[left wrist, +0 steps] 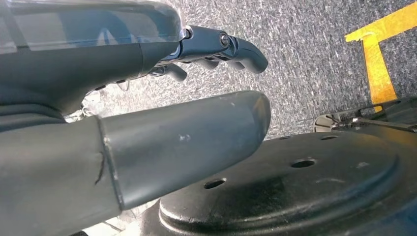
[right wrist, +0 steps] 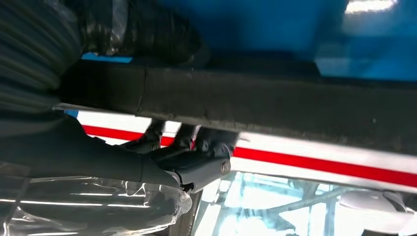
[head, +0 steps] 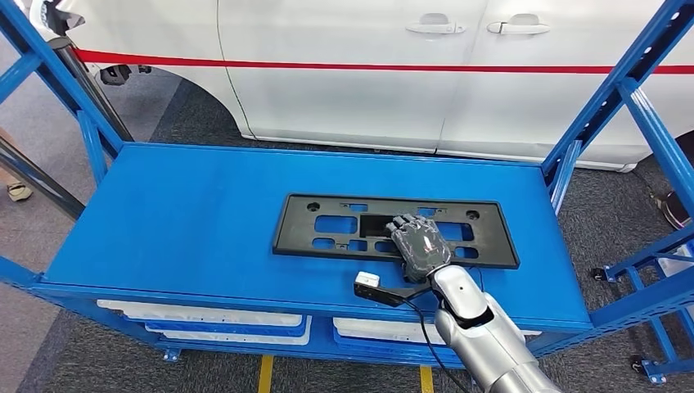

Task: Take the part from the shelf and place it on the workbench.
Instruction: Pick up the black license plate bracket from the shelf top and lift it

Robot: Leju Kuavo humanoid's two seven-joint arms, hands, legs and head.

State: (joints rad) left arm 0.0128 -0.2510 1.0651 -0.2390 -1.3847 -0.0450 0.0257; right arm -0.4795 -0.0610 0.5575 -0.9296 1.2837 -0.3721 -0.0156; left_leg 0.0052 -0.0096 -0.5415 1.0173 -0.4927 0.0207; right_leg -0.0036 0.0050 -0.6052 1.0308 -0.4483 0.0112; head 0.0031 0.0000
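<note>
We see the right hand (head: 419,244) lying on the black part (head: 327,225), fingers over its near edge toward the plate's 4 o'clock end; the right wrist view has the fingers (right wrist: 196,167) wrapped on that edge, thumb on the other face, so it grips. The part lies flat mid-shelf (head: 164,229). Left hand (left wrist: 216,46) hangs above grey floor (left wrist: 314,49), fingers apart, holding nothing. At 12 o'clock beyond the shelf stands a white car (head: 368,65).

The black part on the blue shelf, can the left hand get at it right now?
Probably not as it stands: the left hand hangs down by the floor, while the black part lies on the shelf under the right hand.
</note>
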